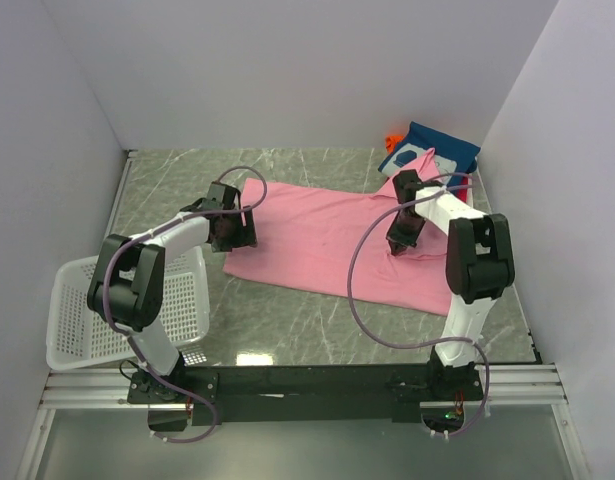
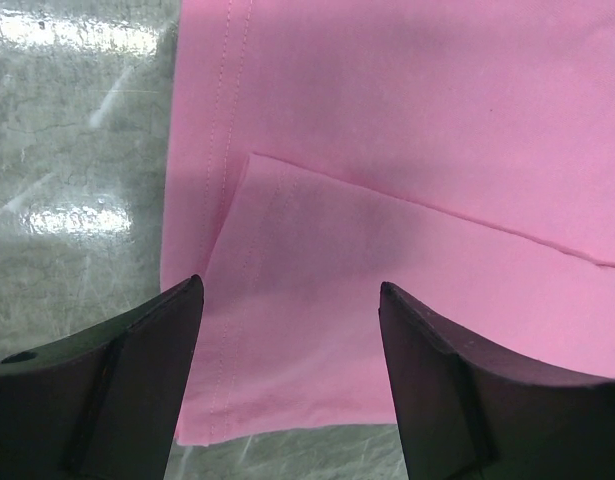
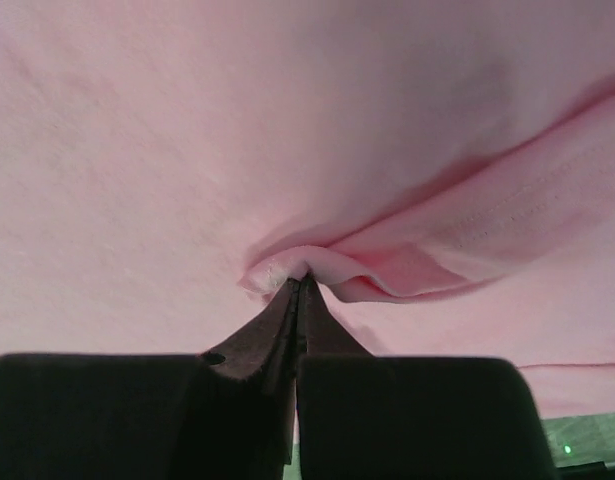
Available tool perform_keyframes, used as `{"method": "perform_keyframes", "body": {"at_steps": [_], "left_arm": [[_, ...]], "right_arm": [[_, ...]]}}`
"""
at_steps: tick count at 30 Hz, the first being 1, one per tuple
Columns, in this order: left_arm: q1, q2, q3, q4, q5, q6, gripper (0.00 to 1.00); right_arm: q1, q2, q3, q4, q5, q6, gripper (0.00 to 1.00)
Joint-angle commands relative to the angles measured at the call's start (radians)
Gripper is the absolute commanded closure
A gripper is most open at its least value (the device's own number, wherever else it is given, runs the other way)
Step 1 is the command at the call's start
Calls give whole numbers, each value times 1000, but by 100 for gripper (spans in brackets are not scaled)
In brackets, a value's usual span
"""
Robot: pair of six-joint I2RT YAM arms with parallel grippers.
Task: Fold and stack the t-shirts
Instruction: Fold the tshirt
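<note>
My right pincer [image 3: 299,285] is pinched tight on a small ruck of the pink t-shirt [image 1: 317,235], near its right end. My left pincer [image 2: 292,300] stands wide, hovering just over the shirt's left edge by the hem and gripping nothing. The pink t-shirt lies spread across the middle of the table [image 1: 167,175], mostly flat, with one flap turned in at the left end, so I judge its folding barely begun. In the far right corner sits a pile of folded shirts [image 1: 442,148], a navy one with white print on top and a bit of orange showing beside it; that part looks done. As I see it, what's left is to take hold on the left too, fold the pink one down to size, and set it on the pile
</note>
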Motion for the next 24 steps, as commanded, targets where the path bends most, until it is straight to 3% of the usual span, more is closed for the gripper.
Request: {"method": "perform_keyframes", "body": {"at_steps": [1, 10, 12, 15, 16, 19, 24], "left_arm": [[-3, 14, 44, -9, -17, 21, 24], [-3, 31, 55, -27, -20, 20, 25], [-3, 28, 55, -29, -23, 18, 25], [-3, 20, 55, -34, -25, 17, 24], [-3, 19, 58, -38, -25, 14, 24], [-3, 6, 78, -55, -25, 5, 24], [-4, -26, 128, -63, -25, -3, 23]], "right_arm": [[16, 25, 75, -31, 25, -26, 100], [20, 86, 184, -57, 19, -51, 100], [24, 95, 195, -56, 13, -54, 96], [24, 91, 205, -45, -8, -62, 76], [25, 74, 207, -36, -14, -63, 63], [27, 24, 201, -7, -44, -63, 47], [25, -70, 173, 12, -57, -54, 37]]}}
